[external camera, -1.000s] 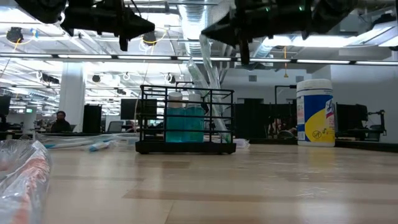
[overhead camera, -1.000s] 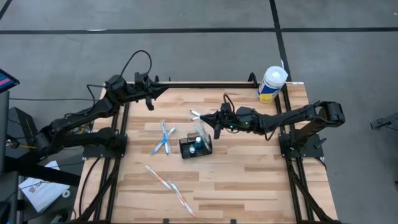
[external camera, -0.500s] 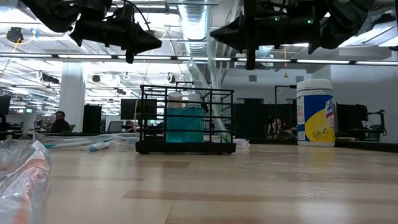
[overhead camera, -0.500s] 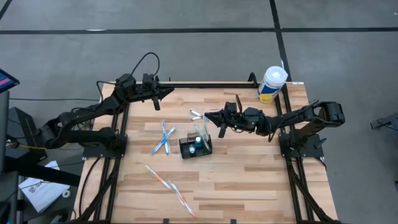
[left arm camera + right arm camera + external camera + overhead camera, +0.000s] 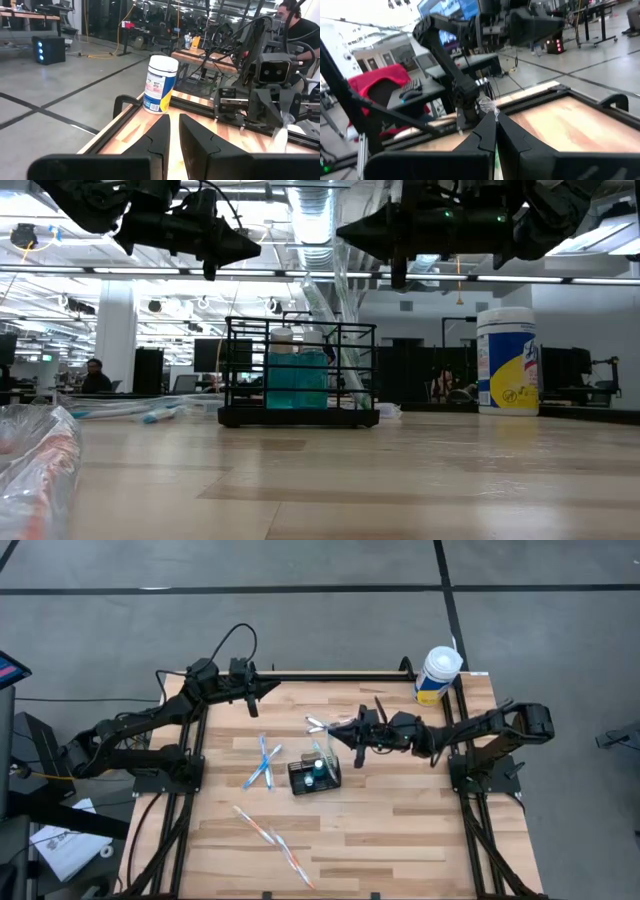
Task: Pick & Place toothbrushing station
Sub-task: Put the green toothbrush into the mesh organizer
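Wooden tabletop (image 5: pixel 400 810): toothbrushing station (image 5: pixel 315 777) is sitting mid-table, already holding a teal bottle. My right gripper (image 5: pixel 333 728) is hovering just above it, fingers together on a clear-wrapped toothbrush (image 5: pixel 322 725), not yet slotted. Wrapped toothbrushes (image 5: pixel 262 762) are lying loose alongside. Left gripper (image 5: pixel 272 688) is idling near the far edge, nearly closed, empty.

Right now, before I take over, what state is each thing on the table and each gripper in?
left gripper: nearly shut, empty, raised at the table's far left edge
right gripper: shut on a wrapped toothbrush above the basket
basket: upright, mid-table, holding a teal bottle
wipes tub: upright, lid closed, far right corner
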Robot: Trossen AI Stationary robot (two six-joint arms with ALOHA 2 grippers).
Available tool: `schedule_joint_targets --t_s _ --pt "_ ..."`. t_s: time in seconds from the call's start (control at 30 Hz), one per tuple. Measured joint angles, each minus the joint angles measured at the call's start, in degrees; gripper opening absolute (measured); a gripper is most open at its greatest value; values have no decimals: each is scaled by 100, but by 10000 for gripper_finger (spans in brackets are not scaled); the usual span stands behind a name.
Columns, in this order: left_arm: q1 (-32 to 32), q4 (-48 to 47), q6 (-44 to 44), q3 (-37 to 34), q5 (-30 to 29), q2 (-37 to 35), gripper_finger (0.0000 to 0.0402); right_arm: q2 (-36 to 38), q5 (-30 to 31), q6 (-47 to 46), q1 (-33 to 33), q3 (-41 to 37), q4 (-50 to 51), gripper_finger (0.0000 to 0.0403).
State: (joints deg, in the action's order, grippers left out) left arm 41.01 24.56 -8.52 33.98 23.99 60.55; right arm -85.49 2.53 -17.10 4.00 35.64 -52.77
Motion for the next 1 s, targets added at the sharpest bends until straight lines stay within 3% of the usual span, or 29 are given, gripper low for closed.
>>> schedule_joint_targets --t_s 0.4,0.63,0.83,1.0 --pt "0 0 227 0 -46 0 34 0 45 180 26 -812 -811 0" --pt "0 10 231 -1 -43 0 34 -22 32 260 113 -899 -898 0" --pt "0 42 339 0 -41 0 34 -529 -118 84 111 -853 -1138 0" --pt "-2 50 339 0 -19 0 34 -991 -142 -407 210 -822 -2019 5"
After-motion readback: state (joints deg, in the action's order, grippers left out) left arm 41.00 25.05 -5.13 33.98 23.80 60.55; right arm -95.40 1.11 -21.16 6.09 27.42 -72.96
